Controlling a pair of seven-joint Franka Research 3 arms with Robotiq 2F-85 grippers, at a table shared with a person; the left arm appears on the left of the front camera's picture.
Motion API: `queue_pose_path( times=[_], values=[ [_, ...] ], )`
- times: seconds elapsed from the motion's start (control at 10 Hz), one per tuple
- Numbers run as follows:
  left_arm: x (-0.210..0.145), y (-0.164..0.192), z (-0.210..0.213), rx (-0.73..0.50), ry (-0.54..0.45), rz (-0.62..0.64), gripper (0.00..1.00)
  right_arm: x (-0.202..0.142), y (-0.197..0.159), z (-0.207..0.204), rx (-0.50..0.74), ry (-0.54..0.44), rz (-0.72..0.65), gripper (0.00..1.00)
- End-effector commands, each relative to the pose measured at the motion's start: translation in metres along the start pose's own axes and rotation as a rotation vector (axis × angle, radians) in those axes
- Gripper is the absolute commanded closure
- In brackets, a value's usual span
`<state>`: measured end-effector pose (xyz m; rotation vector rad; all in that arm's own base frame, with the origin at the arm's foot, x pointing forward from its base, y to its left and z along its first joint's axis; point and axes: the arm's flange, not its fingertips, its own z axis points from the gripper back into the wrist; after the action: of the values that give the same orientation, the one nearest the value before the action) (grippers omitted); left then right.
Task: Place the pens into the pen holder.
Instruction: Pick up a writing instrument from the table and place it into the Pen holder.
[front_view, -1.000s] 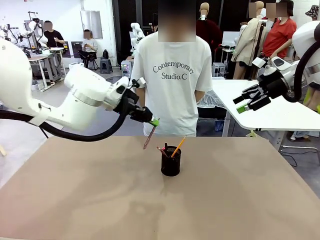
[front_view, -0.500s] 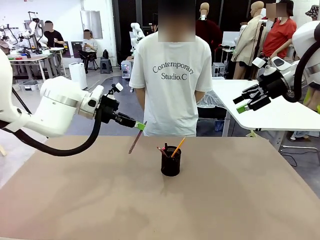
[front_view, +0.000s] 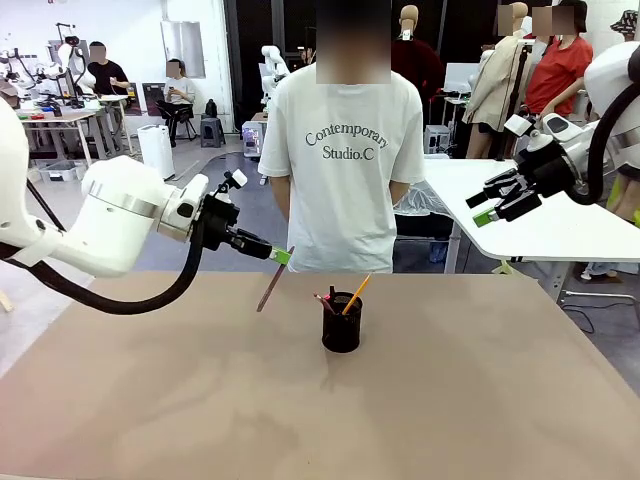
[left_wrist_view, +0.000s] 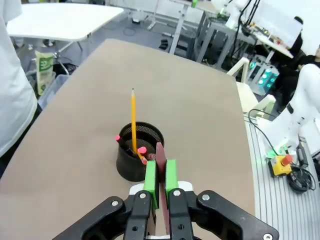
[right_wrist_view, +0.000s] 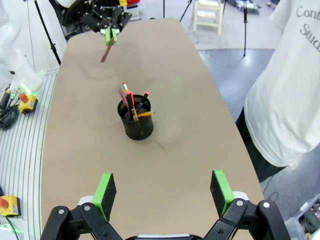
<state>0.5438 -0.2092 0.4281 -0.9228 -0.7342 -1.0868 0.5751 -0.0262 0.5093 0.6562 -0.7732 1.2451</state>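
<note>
Left gripper (front_view: 282, 256) clamped on the reddish-brown pen (front_view: 272, 283), pen hanging tilted below the green pads (left_wrist_view: 151, 176), above the table (front_view: 480, 400) and left of the pen holder (front_view: 342, 324), not touching it. Holder sits mid-table, with the orange-yellow pencil (front_view: 356, 293) and red-tipped pens (left_wrist_view: 141, 150) standing inside. Right gripper (front_view: 488, 213) spread wide and empty, raised off to the right, well apart from the holder. Person (front_view: 345, 150) stands at the far edge
</note>
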Motion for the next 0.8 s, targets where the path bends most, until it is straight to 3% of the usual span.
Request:
queue_pose_path(
  times=[0.0, 0.4, 0.7],
  values=[
    [0.002, -0.001, 0.009, -0.024, -0.067, -0.046, 1.0, 0.003, 0.002, -0.001, -0.012, 0.011, -0.009, 0.0],
    [0.023, -0.005, 0.035, -0.025, -0.177, -0.172, 1.0, 0.003, 0.002, -0.001, -0.012, 0.011, -0.009, 0.0],
    [0.043, -0.01, 0.038, 0.001, -0.278, -0.335, 1.0, 0.003, 0.002, -0.001, -0.012, 0.011, -0.009, 0.0]
  ],
)
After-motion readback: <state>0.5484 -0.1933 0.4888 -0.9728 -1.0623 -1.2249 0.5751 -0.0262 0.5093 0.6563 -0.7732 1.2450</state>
